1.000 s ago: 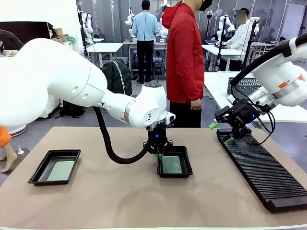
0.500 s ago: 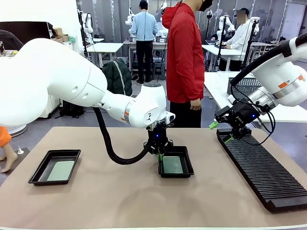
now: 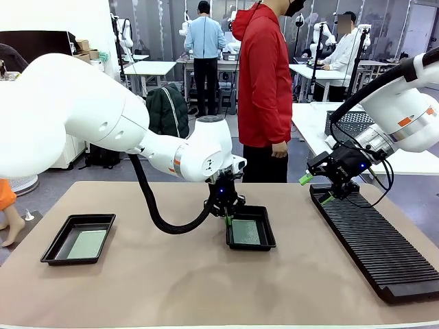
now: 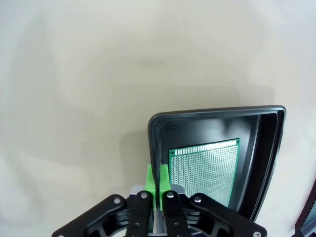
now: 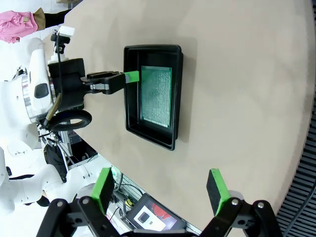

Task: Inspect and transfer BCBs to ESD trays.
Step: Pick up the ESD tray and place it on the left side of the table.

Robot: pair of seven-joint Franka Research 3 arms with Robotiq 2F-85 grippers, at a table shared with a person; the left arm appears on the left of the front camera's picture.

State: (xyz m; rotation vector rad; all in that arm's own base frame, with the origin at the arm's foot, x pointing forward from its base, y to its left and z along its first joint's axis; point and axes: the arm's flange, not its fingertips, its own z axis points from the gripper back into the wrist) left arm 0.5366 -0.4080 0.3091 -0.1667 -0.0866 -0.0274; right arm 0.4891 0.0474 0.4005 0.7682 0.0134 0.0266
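— Beige and matt, the table [image 3: 171,288] has a soft-looking cover, and behind it stand other work tables and a person in a red hooded top [image 3: 264,82]. What containers does it carry?

— Two shallow black trays of smooth plastic with flared rims. The left tray [image 3: 77,238] holds one pale green board [image 3: 87,244] lying flat on its floor. The middle tray [image 3: 250,228] holds another board [image 3: 245,233], also flat.

— And how does that board look from the wrist camera?

— The board is thin and rectangular, covered by a fine grid of small holes, with a row of pale pads along one short edge. The tray's rounded corner has some small raised marks, but they are too small to read.

— What does the left hand [image 3: 226,216] do?

— Its green fingertips [image 4: 156,180] are clenched on the near-left rim of the middle tray, one inside the wall and one outside.

— And the right hand [image 3: 317,190]?

— It hangs released, with fingers wide apart and nothing between them, above the far end of a long black ribbed rack [image 3: 377,250] on the right side. Behind it sits a grey wire-mesh basket [image 3: 357,123].
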